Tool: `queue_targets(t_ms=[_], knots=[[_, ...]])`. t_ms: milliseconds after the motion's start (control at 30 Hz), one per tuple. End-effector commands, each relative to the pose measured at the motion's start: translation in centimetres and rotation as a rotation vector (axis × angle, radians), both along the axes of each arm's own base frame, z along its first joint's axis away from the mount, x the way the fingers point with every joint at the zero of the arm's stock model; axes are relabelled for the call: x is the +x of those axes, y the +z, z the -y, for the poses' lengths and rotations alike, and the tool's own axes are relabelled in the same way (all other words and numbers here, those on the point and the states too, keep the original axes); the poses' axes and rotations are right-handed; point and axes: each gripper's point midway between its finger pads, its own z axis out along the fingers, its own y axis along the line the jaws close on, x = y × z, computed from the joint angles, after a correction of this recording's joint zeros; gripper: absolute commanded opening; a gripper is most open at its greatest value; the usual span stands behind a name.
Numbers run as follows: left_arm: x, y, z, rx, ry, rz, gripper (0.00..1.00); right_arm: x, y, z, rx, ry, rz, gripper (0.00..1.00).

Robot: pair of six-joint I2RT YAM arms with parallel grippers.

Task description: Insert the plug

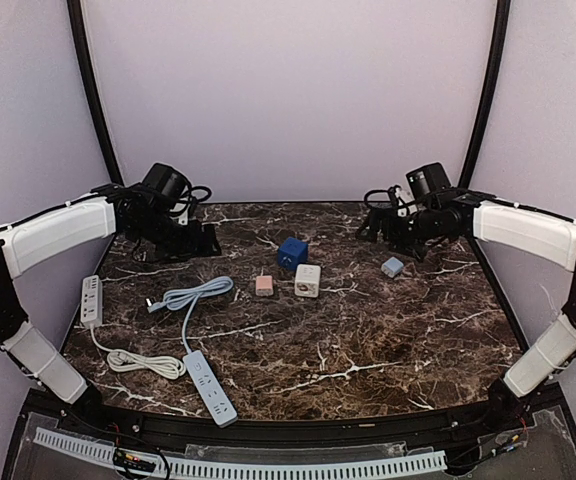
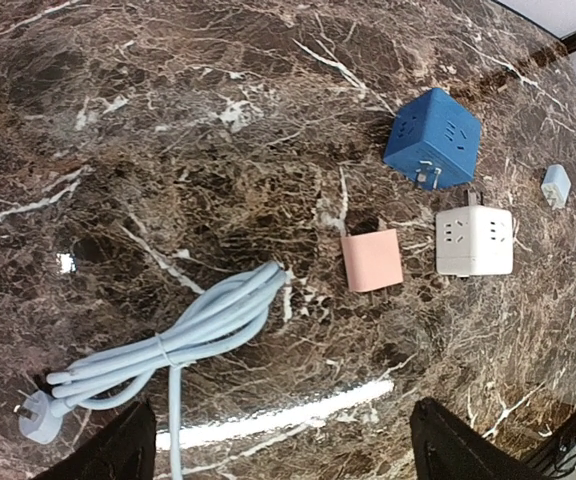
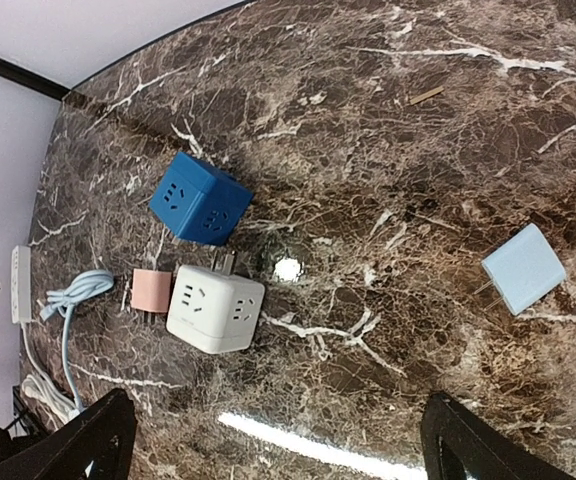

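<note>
Pale blue plug (image 2: 38, 415) ending looped, tied matching cable (image 2: 208, 312), flat on dark marble worktop (image 2: 168, 150); both jaws spread wide, empty.

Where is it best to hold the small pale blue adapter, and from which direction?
Probably the adapter is best taken by two opposite edges of its square body, from straight above with the right tool. It lies flat on the table, so only its edges are free. Avoid the edge where the prongs stick out.
</note>
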Motion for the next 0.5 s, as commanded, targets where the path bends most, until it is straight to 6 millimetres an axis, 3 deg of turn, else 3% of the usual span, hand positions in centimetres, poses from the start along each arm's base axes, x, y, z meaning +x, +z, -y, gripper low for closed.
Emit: queue_targets(t_ms=[0, 233, 467], knots=[[-0.7, -0.7, 1.4, -0.005, 0.016, -0.016, 0.88, -1.0, -0.7, -1.5, -0.036, 0.077, -0.001, 0.99], [-1.0, -1.0, 3.5, -0.016, 0.0, 0.007, 0.87, -2.4, -1.4, -3.6, -0.054, 0.137, -0.017, 0.99], [-1.0, 0.3, 4.2, -0.012, -0.045, 0.038, 0.87, -3.0, -2.7, -5.6, -0.102, 0.155, -0.017, 0.99]])
